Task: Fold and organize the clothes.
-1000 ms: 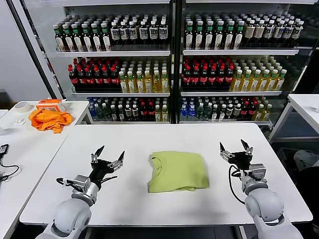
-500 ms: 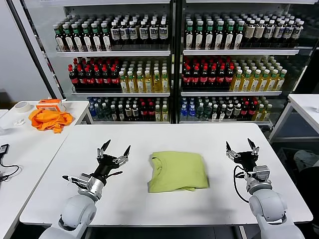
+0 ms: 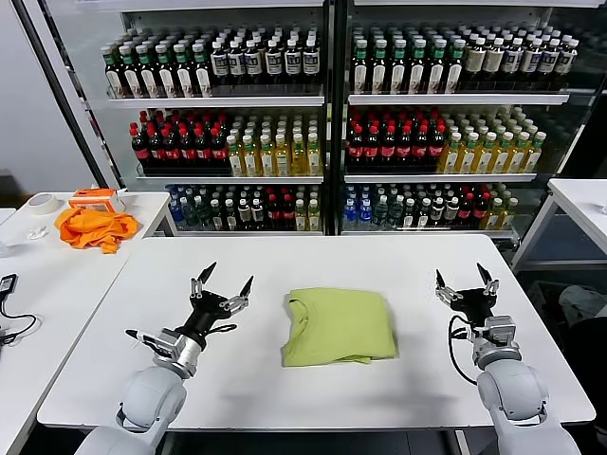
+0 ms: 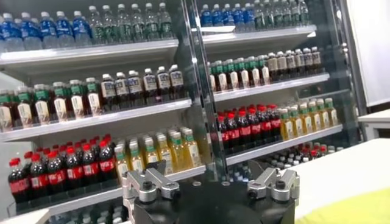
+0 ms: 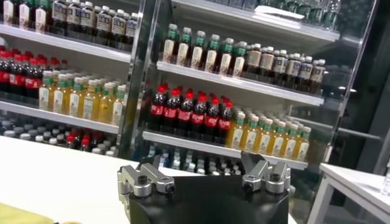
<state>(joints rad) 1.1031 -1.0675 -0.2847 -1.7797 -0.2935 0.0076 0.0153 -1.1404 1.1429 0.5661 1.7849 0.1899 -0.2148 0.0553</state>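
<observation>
The lime-green T-shirt (image 3: 340, 325) lies folded into a compact rectangle at the middle of the white table (image 3: 313, 261), collar toward the left; no white print shows. A corner of it shows in the left wrist view (image 4: 359, 209). My left gripper (image 3: 224, 278) is open and empty, raised above the table left of the shirt, fingers pointing level toward the cooler. My right gripper (image 3: 467, 278) is open and empty, raised right of the shirt, fingers pointing level toward the cooler. Both are apart from the shirt.
A drinks cooler (image 3: 327, 114) full of bottles stands behind the table. A second table on the left holds an orange cloth (image 3: 92, 227), a tape roll (image 3: 40, 203) and a black cable (image 3: 8, 284). Another white table (image 3: 579, 204) stands at the right.
Both grippers have moved a little to the right, staying open. The folded shirt has not moved.
</observation>
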